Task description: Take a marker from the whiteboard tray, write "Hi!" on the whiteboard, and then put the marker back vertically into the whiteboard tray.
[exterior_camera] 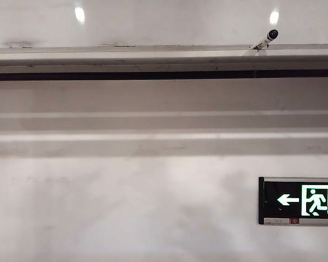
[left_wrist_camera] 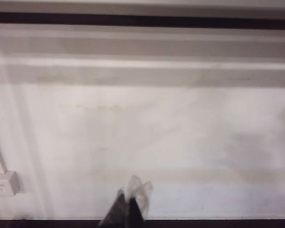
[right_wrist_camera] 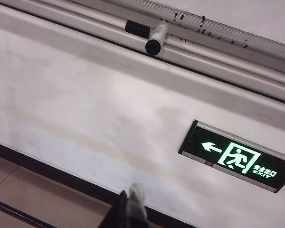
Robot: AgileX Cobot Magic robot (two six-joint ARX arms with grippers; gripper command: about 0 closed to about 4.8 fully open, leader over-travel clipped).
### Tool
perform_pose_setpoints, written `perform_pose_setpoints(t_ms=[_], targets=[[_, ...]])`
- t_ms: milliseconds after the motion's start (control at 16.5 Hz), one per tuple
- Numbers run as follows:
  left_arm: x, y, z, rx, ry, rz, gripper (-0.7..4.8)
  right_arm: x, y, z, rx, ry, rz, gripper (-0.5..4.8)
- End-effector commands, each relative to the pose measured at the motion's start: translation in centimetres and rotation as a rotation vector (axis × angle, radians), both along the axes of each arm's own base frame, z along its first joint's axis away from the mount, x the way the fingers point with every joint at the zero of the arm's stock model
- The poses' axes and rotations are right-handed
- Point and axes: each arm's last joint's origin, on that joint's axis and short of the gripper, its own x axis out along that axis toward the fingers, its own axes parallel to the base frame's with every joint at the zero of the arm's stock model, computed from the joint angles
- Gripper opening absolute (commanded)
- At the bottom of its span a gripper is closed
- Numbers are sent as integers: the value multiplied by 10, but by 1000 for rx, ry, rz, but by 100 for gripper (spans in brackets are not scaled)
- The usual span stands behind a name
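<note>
The marker (exterior_camera: 265, 40) stands tilted in the whiteboard tray (exterior_camera: 126, 57) at the far right, black cap up, leaning on the glossy whiteboard (exterior_camera: 164, 22). In the right wrist view the marker (right_wrist_camera: 156, 37) points its black cap at the camera, resting in the whiteboard tray (right_wrist_camera: 223, 53) below the whiteboard (right_wrist_camera: 261, 19). My right gripper (right_wrist_camera: 130, 202) is shut and empty, low and well away from the marker. My left gripper (left_wrist_camera: 129, 203) is also shut with nothing in it, facing the bare wall. Neither gripper shows in the exterior view.
A short black object (right_wrist_camera: 137, 28) lies in the tray right beside the marker. A green exit sign (exterior_camera: 299, 201) hangs on the wall under the tray at the right. A white wall socket (left_wrist_camera: 4, 183) sits off to one side in the left wrist view.
</note>
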Motion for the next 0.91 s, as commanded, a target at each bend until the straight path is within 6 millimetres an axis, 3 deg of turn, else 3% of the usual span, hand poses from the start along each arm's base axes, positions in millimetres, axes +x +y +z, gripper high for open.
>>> perform_pose_setpoints(t_ms=[61, 182, 304, 547, 911], targets=[[0, 0, 2, 0, -19, 3, 3, -1, -2, 1, 19, -21, -11, 0], [0, 0, 2, 0, -19, 3, 3, 8, -12, -11, 52, -68, -104, 0], [0, 0, 2, 0, -19, 3, 3, 15, -21, -30, 81, -112, -68, 0], [0, 0, 2, 0, -19, 3, 3, 11, -37, -64, 105, -142, -116, 0], [0, 0, 2, 0, -17, 3, 3, 10, -41, -89, 119, -198, -200, 0]])
